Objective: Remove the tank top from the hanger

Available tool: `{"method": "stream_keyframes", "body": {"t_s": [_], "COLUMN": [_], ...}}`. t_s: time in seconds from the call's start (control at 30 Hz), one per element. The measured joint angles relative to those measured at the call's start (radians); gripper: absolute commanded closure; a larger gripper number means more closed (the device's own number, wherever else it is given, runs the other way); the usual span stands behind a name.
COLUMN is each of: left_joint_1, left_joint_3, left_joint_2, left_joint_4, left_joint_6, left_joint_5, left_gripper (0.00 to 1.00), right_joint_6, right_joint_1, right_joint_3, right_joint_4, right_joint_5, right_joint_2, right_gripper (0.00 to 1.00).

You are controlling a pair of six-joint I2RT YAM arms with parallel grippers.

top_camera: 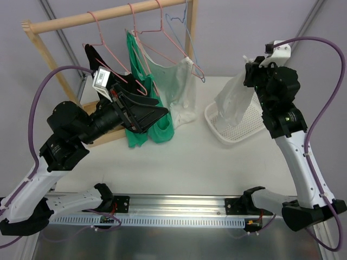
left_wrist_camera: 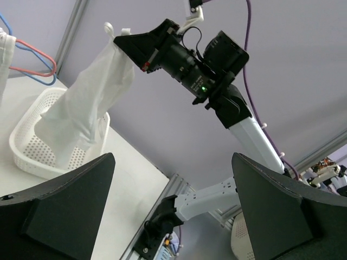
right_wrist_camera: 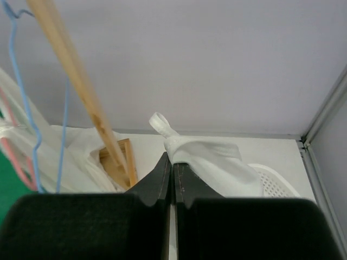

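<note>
Clamped shut, the right gripper (right_wrist_camera: 172,165) pinches the top of a limp white fabric tank top (top_camera: 233,100), one strap poking up in a small loop above its closed fingers. From where I stand the garment hangs straight down from that grip, its lower end draping into the white perforated plastic basket (top_camera: 217,131) on the white table (top_camera: 190,162), well apart from the wooden clothes rack (top_camera: 108,16). On that rack a green garment (top_camera: 160,130), a sheer white garment (top_camera: 181,86) and a black garment (top_camera: 95,57) hang on thin wire hangers. Over on the other side, the left gripper (top_camera: 156,120) has its black fingers spread wide, holding nothing, just in front of the green garment.
</note>
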Motion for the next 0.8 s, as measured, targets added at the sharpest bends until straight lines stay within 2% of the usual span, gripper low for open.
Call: {"method": "stream_keyframes", "body": {"t_s": [0.03, 0.07, 0.1, 0.17, 0.23, 0.3, 0.7, 0.8], "left_joint_1": [0.0, 0.0, 0.0, 0.0, 0.0, 0.0, 0.0, 0.0], "left_joint_3": [-0.008, -0.019, -0.028, -0.045, -0.056, -0.06, -0.06, -0.057], "left_joint_2": [-0.007, -0.016, -0.026, -0.045, -0.063, -0.076, -0.089, -0.074], "left_joint_4": [0.0, -0.001, -0.002, -0.003, -0.006, -0.01, -0.024, -0.028], "left_joint_6": [0.002, 0.006, 0.011, 0.025, 0.038, 0.052, 0.11, 0.128], "left_joint_5": [-0.002, -0.008, -0.019, -0.04, -0.066, -0.09, -0.191, -0.217], "left_gripper": [0.08, 0.08, 0.08, 0.08, 0.08, 0.08, 0.08, 0.08], "right_joint_6": [0.0, 0.001, 0.002, 0.013, 0.018, 0.032, 0.145, 0.173], "right_joint_1": [-0.014, -0.031, -0.043, -0.063, -0.077, -0.085, -0.087, -0.088], "right_joint_3": [0.0, 0.003, 0.01, 0.029, 0.049, 0.064, 0.231, 0.234], "right_joint_4": [0.008, 0.015, 0.022, 0.036, 0.043, 0.041, -0.091, -0.133], "right_joint_5": [0.006, 0.011, 0.021, 0.041, 0.071, 0.099, 0.128, 0.069], "right_joint_2": [0.013, 0.029, 0.047, 0.081, 0.113, 0.134, 0.151, 0.154], "right_gripper": [0.97, 0.9, 0.64, 0.41, 0.24, 0.21, 0.21, 0.3]}}
